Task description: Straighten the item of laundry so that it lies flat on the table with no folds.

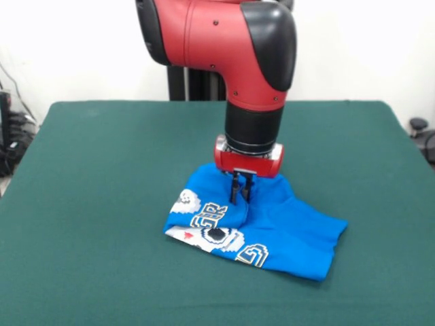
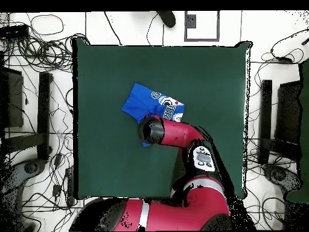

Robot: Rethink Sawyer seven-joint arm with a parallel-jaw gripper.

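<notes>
A: What is the tool (image 1: 242, 190) doing?

B: It hangs straight down from the one red and black arm (image 1: 251, 75), and its two dark fingers (image 1: 236, 187) are drawn close together on a ridge of blue cloth. It is clamped on the T-shirt (image 1: 285, 231).

A: So where is the shirt, relative to the tool?

B: Directly under it and spreading outward. In the front view most of the fabric lies below and to the right of the tool as a plain blue flap. The printed part lies below and to its left. The shirt is crumpled and folded over itself, not flat.

A: How many garments?

B: One bright blue short-sleeved T-shirt, nothing else on the tabletop (image 1: 102, 204).

A: Any writing on it?

B: There is a pixel-style graphic (image 1: 214, 234) in white, black and yellow, with a small red patch. Blocky outlined letters run across it, but folds break them up. I see what may be "ER" near the tool and a rounded letter lower down, and I cannot read a whole word.

A: And from overhead?

B: The arm covers the tool there. The shirt (image 2: 145, 101) shows beyond the arm's end, graphic side toward the right, on the dark green tabletop (image 2: 102, 157). Many cables (image 2: 42, 54) lie on the floor around it.
</notes>
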